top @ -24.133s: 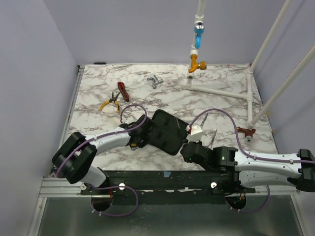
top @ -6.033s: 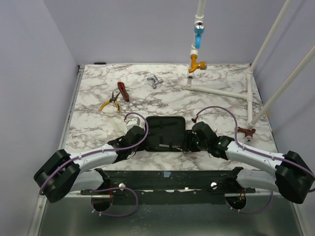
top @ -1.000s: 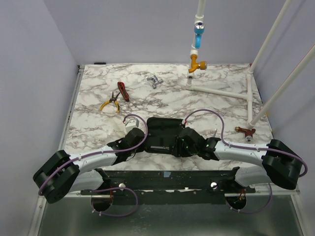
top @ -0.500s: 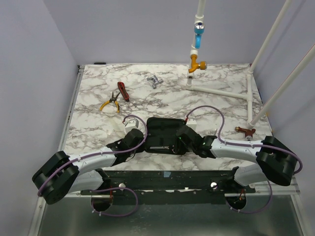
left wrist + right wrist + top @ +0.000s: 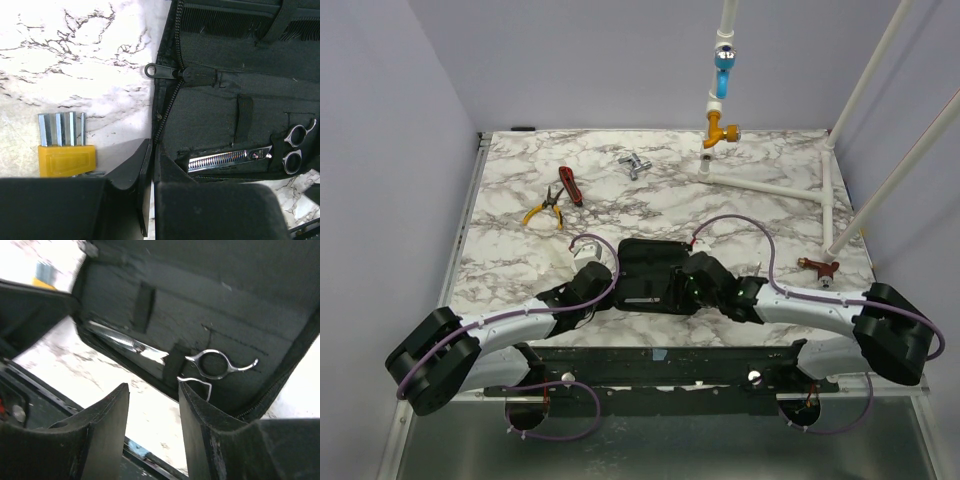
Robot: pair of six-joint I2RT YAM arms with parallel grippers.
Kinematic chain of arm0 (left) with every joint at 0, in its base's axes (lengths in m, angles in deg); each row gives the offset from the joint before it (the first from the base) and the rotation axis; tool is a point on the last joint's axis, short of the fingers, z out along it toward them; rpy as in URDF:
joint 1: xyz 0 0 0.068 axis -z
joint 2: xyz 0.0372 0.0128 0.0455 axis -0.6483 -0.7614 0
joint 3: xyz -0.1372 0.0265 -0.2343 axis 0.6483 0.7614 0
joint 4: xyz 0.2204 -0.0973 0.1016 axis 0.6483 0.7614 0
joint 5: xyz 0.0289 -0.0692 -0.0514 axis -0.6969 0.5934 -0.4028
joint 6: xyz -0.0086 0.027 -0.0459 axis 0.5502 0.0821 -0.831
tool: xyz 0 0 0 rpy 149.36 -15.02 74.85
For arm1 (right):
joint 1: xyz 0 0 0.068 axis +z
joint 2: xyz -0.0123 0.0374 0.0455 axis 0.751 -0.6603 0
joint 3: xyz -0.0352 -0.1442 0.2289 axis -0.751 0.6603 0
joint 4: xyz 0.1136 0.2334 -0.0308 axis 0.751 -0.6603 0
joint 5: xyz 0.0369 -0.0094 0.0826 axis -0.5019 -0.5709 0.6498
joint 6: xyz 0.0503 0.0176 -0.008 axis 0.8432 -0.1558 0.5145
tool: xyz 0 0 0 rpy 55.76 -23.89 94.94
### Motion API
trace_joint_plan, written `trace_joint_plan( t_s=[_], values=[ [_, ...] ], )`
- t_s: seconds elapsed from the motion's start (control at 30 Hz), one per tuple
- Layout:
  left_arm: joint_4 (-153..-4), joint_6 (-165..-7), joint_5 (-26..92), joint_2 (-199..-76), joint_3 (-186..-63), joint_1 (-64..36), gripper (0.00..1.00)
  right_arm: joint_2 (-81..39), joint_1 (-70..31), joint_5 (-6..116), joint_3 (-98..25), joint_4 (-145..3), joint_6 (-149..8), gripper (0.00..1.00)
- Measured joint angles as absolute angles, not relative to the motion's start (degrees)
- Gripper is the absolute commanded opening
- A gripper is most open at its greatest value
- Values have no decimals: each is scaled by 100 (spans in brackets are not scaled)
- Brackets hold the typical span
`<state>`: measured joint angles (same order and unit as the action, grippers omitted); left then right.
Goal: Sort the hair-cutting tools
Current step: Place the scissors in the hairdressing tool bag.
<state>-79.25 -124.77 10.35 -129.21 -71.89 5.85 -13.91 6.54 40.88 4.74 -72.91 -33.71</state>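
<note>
- Black fabric case (image 5: pixel 650 265) lies open on the marble tabletop (image 5: pixel 510 165), at the lower middle of the overhead view, between the two arms
- Silver scissors (image 5: pixel 235 159) lie inside the case at the lower right of the left wrist view, with the blades pointing left, the finger loops to the right, and a strap across them near the pivot
- Black comb (image 5: pixel 220 21) sits along the top of the case in the same view, tucked under a strap
- Left gripper (image 5: pixel 154 159): jaws pinched together on the case's zippered edge, at the lower middle of that view
- Right gripper (image 5: pixel 152 390): jaws partly apart with bare tabletop showing between them and nothing gripped; one scissor loop lies just at the tip of the right-hand finger in its wrist view
- Yellow holder of hex keys (image 5: pixel 66 159) rests on the tabletop just left of the case
- Yellow-handled pliers (image 5: pixel 542 210) and a red-handled tool (image 5: pixel 570 186) lie side by side at the upper left of the overhead view, well apart from the case
</note>
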Motion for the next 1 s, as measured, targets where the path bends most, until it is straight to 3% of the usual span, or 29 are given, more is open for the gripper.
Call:
trace_joint_plan(
  t_s=[0.4, 1.0],
  values=[
    [-7934, -12479, 1048, -12923, -7189, 585, 0, -1933, 676, 4206, 705, -7134, -3091, 48],
    [-7912, -12503, 1103, -12779, -7100, 622, 0, -1977, 359, 3330, 703, -7035, -2807, 52]
  ],
)
